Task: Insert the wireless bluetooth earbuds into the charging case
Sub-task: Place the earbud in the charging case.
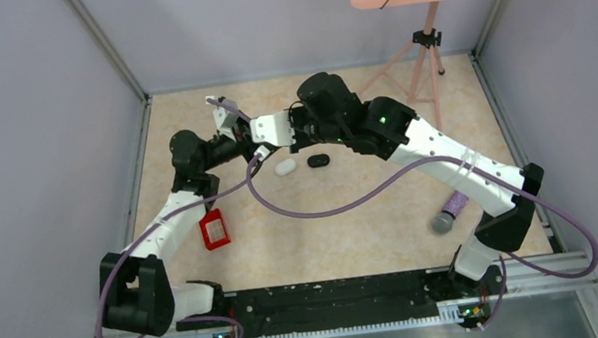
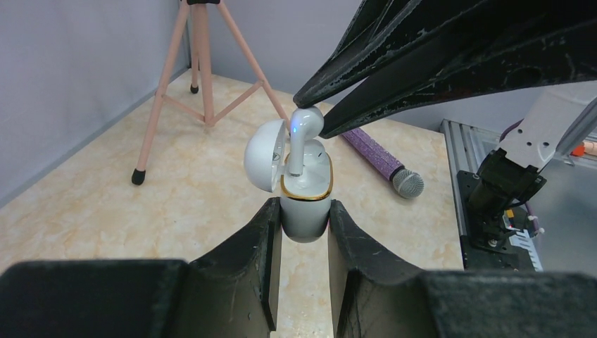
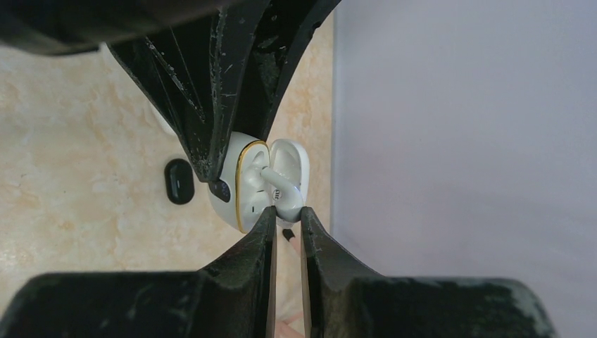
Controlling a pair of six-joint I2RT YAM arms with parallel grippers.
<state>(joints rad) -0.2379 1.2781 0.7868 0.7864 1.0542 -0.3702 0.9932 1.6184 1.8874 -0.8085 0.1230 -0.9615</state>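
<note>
Seating white earbud (image 2: 295, 151) in open charging case (image 2: 306, 204), ctr frame: stem partly in, not home; left pincer (image 2: 305, 227) clenched on case, right pincer (image 3: 287, 220) gripping bud.

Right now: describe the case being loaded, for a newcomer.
Start at the middle of the table. The left gripper clamps the white case upright above it. Unlike the white oval and black oval there, it is open with a gold rim.
</note>
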